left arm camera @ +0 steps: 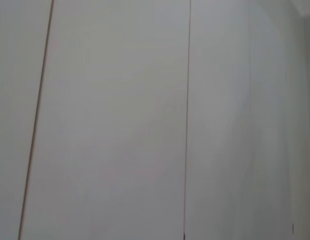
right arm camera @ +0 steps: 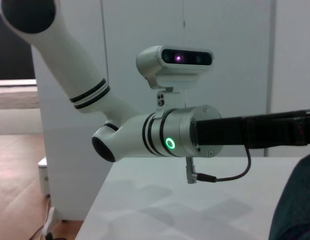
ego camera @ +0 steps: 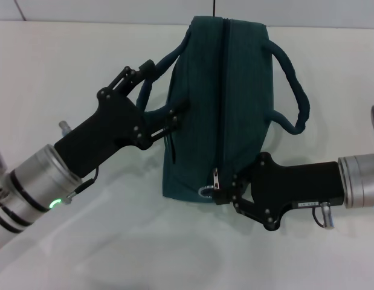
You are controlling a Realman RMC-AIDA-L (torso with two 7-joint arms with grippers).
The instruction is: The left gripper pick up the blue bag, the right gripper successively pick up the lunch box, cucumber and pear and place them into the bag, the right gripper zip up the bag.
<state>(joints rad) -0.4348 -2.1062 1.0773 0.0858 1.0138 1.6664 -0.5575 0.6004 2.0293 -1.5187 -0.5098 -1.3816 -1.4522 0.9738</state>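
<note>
A smooth white tabletop (ego camera: 66, 66) fills most of the head view, w/ a pale band of wall along its far edge. Soft grey shadows lie on the surface nr the front. In the left wrist view, flat white wall panels (left arm camera: 114, 125) are split by thin dark vertical seams. The right wrist view shows a white panelled wall (right arm camera: 235, 30) behind the table, a strip of brown wood-tone floor (right arm camera: 17, 180) beside it, and a dark opening at upper corner.

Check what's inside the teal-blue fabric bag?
Contents are hidden: the teal-blue fabric bag looks zipped along its top. The right gripper sits at the metal ring pull.
</note>
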